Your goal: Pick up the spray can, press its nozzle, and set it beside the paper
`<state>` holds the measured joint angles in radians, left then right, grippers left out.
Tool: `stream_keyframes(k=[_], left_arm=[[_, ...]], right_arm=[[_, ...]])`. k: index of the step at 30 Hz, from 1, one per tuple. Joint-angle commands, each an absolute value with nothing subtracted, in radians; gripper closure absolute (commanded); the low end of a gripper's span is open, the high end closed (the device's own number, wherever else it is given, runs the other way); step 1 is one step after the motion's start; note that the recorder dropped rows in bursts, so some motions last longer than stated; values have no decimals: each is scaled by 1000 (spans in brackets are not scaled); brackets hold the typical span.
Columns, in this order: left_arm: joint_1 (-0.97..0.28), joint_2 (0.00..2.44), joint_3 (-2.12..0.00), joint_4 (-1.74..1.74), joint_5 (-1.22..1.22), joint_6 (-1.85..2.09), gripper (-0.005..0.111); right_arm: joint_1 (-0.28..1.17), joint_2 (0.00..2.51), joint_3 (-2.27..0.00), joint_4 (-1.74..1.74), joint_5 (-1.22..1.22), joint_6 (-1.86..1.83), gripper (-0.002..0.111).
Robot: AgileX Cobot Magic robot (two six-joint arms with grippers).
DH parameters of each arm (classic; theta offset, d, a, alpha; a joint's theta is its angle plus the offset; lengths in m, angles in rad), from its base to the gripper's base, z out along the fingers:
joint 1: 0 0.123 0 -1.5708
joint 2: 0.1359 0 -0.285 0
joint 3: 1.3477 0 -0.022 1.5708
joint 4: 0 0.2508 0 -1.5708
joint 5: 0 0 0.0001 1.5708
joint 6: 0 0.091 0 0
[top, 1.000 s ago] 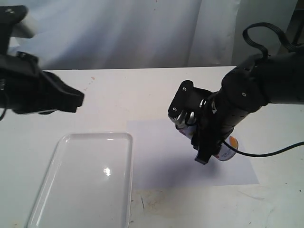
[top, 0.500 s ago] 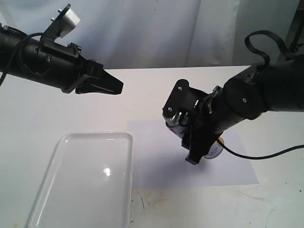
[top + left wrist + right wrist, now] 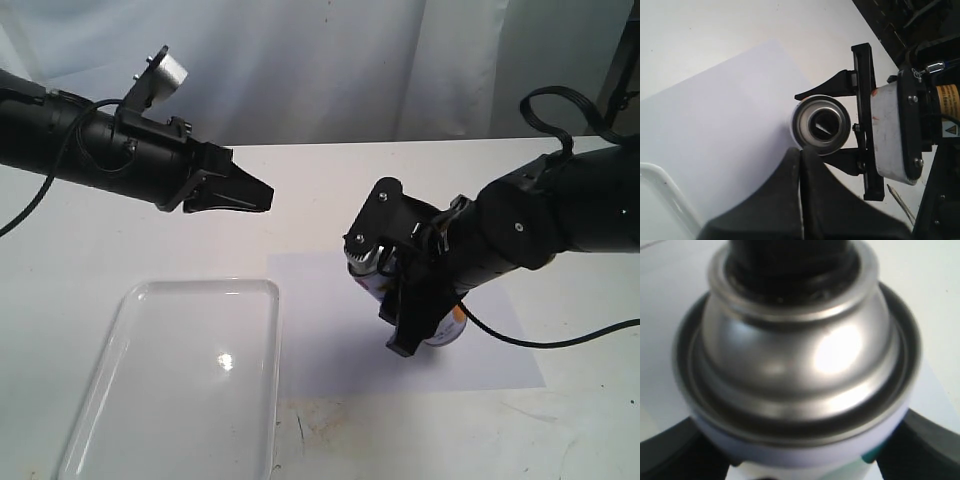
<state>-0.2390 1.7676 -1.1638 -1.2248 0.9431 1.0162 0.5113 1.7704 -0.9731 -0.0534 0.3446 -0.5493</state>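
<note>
The spray can point(image 3: 800, 365) sits clamped in the right end effector point(image 3: 378, 295), its two fingers pressing the white body from either side just below the silver dome. The can leans over the white paper point(image 3: 320, 350) on the bench point(image 3: 300, 175); whether its base touches the sheet I cannot tell. The black nozzle point(image 3: 822, 126) stands free. The left end effector point(image 3: 262, 194), fingers pressed together and empty, hovers well apart, pointing toward the can. A clear plastic tray point(image 3: 170, 380) lies beside the paper.

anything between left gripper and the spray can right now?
Nothing solid. Exterior view shows only bare table and a corner of the paper between left gripper and spray can.
</note>
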Motion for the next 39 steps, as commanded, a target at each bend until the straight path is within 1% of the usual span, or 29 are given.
stream_keyframes(k=[1, 10, 12, 14, 17, 22, 26, 32, 39], left_arm=[[-238, 1769, -1168, -1264, 950, 1034, 107], [-247, 1770, -1168, -1276, 945, 1056, 107], [-267, 1770, -1168, -1276, 937, 1071, 107], [-311, 1770, -1168, -1276, 901, 1134, 107], [-369, 1770, -1168, -1276, 796, 1137, 107], [-419, 1770, -1168, -1276, 692, 1161, 107], [-423, 1776, -1168, -1278, 669, 1161, 107], [-423, 1858, -1168, -1361, 741, 1186, 107], [-423, 1872, -1168, -1407, 741, 1216, 107]], right_arm=[[507, 1785, -972, -36, 319, -551, 108], [507, 1795, -972, -26, 311, -551, 108], [507, 1795, -972, -27, 311, -554, 108], [507, 1795, -972, -27, 311, -554, 108], [507, 1795, -972, -27, 311, -554, 108], [507, 1795, -972, -27, 311, -550, 108], [507, 1795, -972, -27, 311, -550, 108], [507, 1795, -972, -27, 309, -554, 108], [507, 1795, -972, -27, 309, -551, 108]])
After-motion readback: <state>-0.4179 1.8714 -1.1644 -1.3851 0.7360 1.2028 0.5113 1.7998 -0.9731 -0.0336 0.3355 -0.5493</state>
